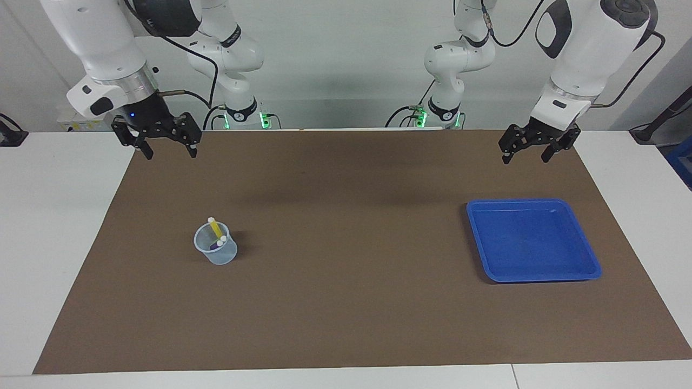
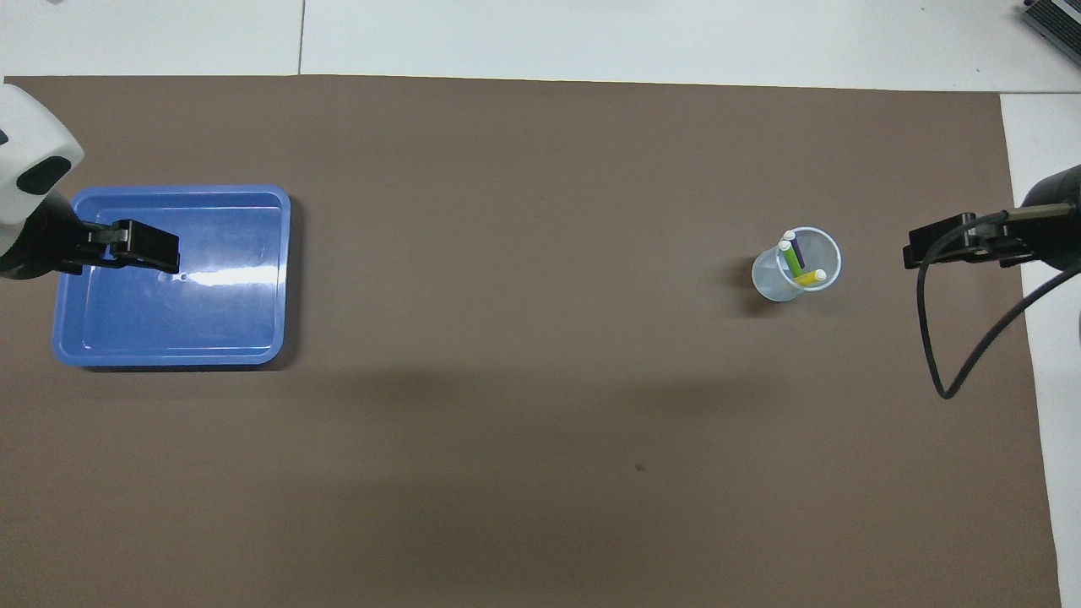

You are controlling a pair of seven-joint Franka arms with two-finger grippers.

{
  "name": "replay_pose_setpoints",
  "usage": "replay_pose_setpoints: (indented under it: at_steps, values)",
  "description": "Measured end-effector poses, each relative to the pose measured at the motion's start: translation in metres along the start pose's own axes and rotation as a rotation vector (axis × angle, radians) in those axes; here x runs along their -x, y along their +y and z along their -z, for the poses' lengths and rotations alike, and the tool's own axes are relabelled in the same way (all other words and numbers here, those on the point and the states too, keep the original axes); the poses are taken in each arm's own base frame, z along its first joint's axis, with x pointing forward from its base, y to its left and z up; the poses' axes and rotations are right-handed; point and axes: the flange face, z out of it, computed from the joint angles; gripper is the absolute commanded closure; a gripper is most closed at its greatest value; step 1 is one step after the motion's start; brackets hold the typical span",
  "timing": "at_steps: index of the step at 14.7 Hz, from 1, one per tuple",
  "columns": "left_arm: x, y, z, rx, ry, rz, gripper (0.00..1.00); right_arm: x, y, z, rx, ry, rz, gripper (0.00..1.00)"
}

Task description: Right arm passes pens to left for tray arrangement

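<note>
Three pens (image 1: pixel 215 229) (image 2: pixel 795 258), one yellow, one purple and one green, stand in a small clear cup (image 1: pixel 217 254) (image 2: pixel 777 285) on the brown mat, toward the right arm's end of the table. The blue tray (image 1: pixel 532 254) (image 2: pixel 211 325) lies bare toward the left arm's end. My right gripper (image 1: pixel 171 153) (image 2: pixel 916 249) hangs open, high over the mat's edge at the cup's end, holding nothing. High over the tray's end of the mat, my left gripper (image 1: pixel 525 158) (image 2: pixel 165 247) is also open and holds nothing. Neither gripper touches anything.
A brown mat (image 1: pixel 346 302) (image 2: pixel 540 422) covers most of the white table (image 1: pixel 54 216). A black cable (image 2: pixel 954 371) loops down from the right wrist. A wide stretch of mat separates the cup from the tray.
</note>
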Motion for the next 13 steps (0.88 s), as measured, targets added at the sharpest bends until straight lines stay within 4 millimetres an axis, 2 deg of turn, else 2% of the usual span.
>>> replay_pose_setpoints:
  at_steps: [8, 13]
  values:
    - [0.000, 0.000, 0.000, 0.000, 0.000, 0.000, 0.00, -0.001, 0.004, 0.000, 0.000, 0.016, -0.007, 0.00]
    - [0.000, 0.000, 0.000, 0.000, 0.000, 0.000, 0.00, -0.010, 0.004, -0.014, -0.001, 0.074, -0.007, 0.00]
